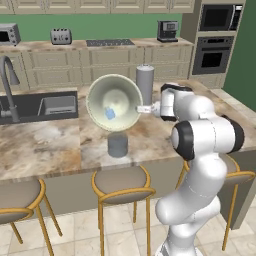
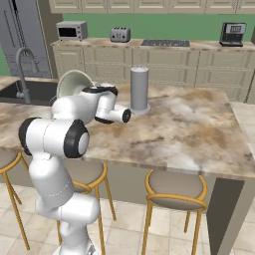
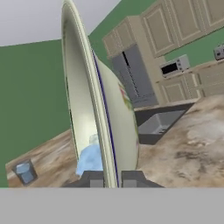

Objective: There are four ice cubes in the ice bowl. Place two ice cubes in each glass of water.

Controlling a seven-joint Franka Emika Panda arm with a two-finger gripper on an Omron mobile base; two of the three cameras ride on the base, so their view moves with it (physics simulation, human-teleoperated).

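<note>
The ice bowl [image 1: 114, 95] is lifted off the counter and tipped almost on its side, its hollow facing the front of the island. My gripper [image 1: 143, 108] is shut on its right rim. In the hand view the rim [image 3: 98, 109] runs edge-on between my fingertips [image 3: 92, 179], with the gripper [image 3: 111, 180] clamped on it. Light-blue ice cubes [image 1: 110, 114] lie low in the tilted bowl, also seen as ice cubes [image 3: 89, 159]; their number is unclear. A glass of water [image 1: 118, 145] stands on the counter right under the bowl, and a glass of water [image 3: 25, 171] shows left of it. The bowl [image 2: 72, 82] peeks out behind my arm.
A tall grey cylinder [image 1: 145, 82] on a round base stands just behind the bowl, close to my wrist; the same cylinder [image 2: 140, 89] rises mid-counter. The sink [image 1: 40, 105] with its faucet [image 1: 7, 85] lies to the left. Stools [image 1: 122, 182] line the island's front edge.
</note>
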